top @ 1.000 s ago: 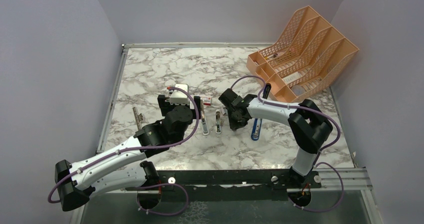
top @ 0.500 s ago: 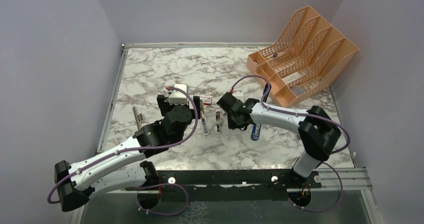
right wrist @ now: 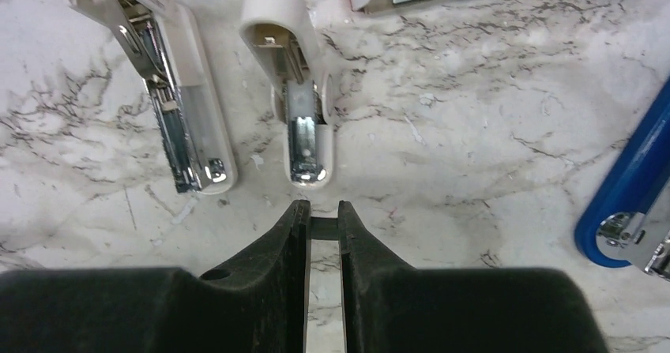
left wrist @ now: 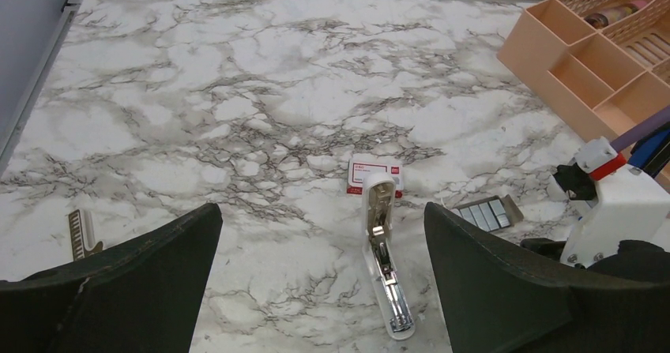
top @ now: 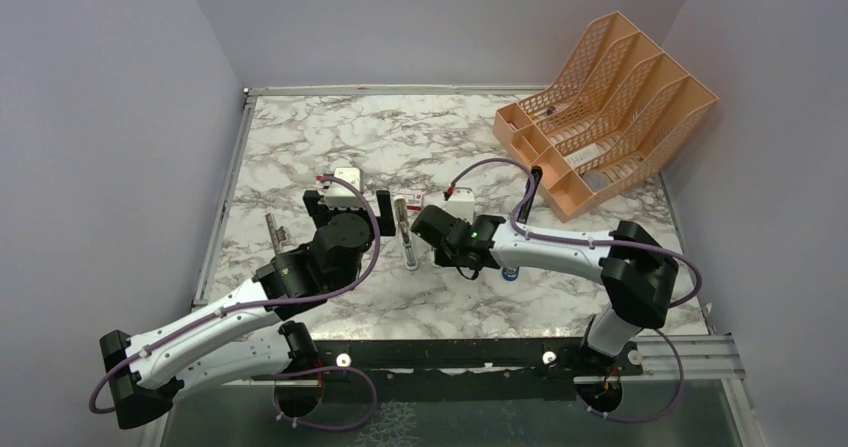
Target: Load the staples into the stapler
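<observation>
Nearest the arm bases, the left arm reaches up the left side of the marble-patterned table (top: 300, 127). Its left hand (left wrist: 321, 211) is spread wide, holding nothing, and hovers over the bare top.

Framed between its fingers lies the stapler (left wrist: 385, 266), opened out with its silver channel facing up. The silver tip points toward the arms and the rounded white end points away.

Just right of the stapler is a short white stub (right wrist: 296, 100) with a metal core, lying roughly parallel to it and not touching it.

The right hand (right wrist: 322, 211) is low over the table, just at the near tip of that stub. Its fingers are drawn narrow and pinch the staples (right wrist: 324, 228), a small grey block bridging the gap near the fingertips. The staples are close to the stub's metal end and apart from the stapler's channel.

To the right of that hand lies a blue-and-black tool (right wrist: 632, 187).

At the left edge of the table rests a small tan metal tool (left wrist: 79, 233).

Beyond the stapler's white end sits a small red-and-white box (left wrist: 375, 173). To its right is an open tray of staple strips (left wrist: 482, 211).

Farthest off, in the far right corner, a peach plastic file organizer (top: 610, 97) lies tilted.
</observation>
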Controlling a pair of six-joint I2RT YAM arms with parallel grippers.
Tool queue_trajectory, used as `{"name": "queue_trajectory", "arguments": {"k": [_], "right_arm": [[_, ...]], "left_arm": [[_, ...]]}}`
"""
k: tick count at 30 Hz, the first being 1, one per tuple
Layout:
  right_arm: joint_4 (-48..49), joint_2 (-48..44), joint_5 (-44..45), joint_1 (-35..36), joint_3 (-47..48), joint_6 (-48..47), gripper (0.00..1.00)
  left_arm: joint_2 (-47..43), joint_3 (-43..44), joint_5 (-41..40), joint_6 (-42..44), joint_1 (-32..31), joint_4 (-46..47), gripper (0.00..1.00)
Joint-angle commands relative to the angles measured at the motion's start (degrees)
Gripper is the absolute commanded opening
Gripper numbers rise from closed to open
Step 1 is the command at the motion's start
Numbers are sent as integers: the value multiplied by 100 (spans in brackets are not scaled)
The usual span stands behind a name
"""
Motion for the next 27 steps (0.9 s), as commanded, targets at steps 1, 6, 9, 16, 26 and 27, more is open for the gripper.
{"name": "queue_trajectory", "arguments": {"k": [1, 6, 9, 16, 26, 27], "right_arm": [[261, 338, 389, 31, 387, 206, 20], [382, 589, 431, 29, 558, 62, 21], [387, 718, 481, 21, 654, -31, 21], [413, 892, 530, 21, 688, -96, 21], [436, 935, 530, -27, 655, -154, 21], [461, 942, 512, -37, 640, -165, 21]], "left_arm": [[-235, 19, -170, -77, 18, -3, 99], [-429, 0, -436, -200, 18, -87, 99], [-489, -4, -564, -260, 18, -134, 99], [-549, -17, -801, -404, 18, -255, 99], [-472, -26, -816, -433, 18, -265, 99], [-473, -34, -808, -433, 18, -269, 99]]}}
